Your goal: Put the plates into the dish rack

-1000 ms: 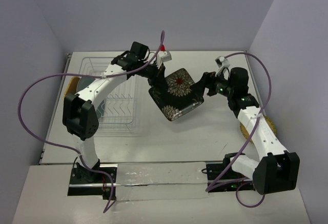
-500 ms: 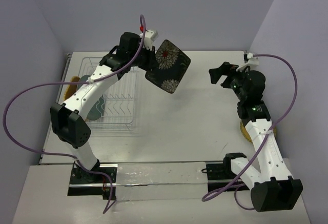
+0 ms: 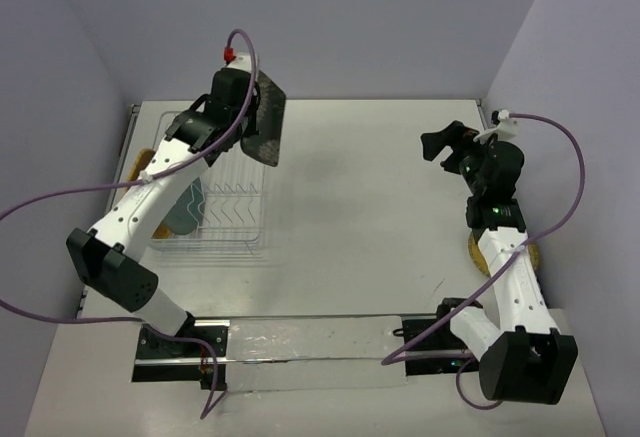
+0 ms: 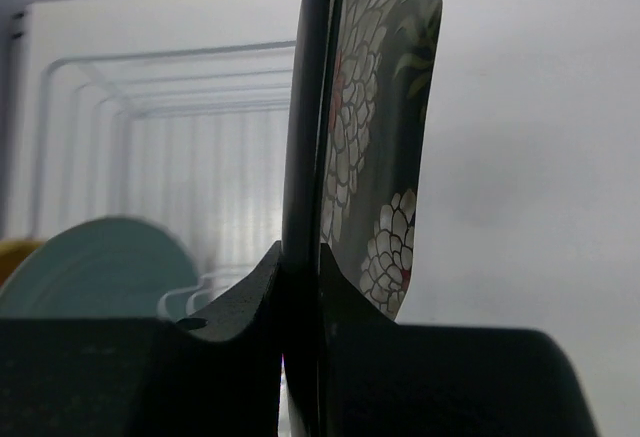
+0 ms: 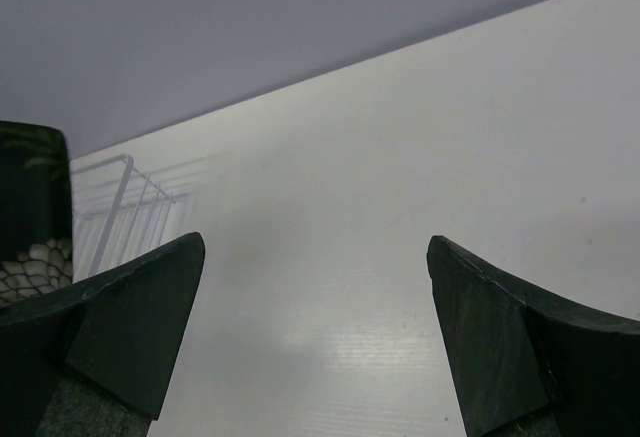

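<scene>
My left gripper point(image 3: 243, 109) is shut on the rim of the black floral plate point(image 3: 264, 125), which hangs on edge over the back right part of the white dish rack point(image 3: 230, 219). In the left wrist view both fingers point(image 4: 245, 292) pinch the plate's dark edge point(image 4: 308, 107), and its flowered face point(image 4: 380, 137) points right. A teal-grey plate point(image 3: 186, 209) stands in the rack, and a yellow plate point(image 3: 140, 164) shows at the rack's left end. The woven tan plate point(image 3: 479, 253) lies at the right, partly under my right arm. My right gripper point(image 3: 446, 145) is open and holds nothing.
The right wrist view looks across bare white table point(image 5: 400, 187) toward the rack's corner point(image 5: 120, 207) and the held plate point(image 5: 35, 207). Purple cables loop beside both arms. Walls close in the table at the back and both sides.
The left arm carried the black plate from mid-table to the left, over the rack, and turned it on edge. The right gripper opened wider and drew back to the right.
</scene>
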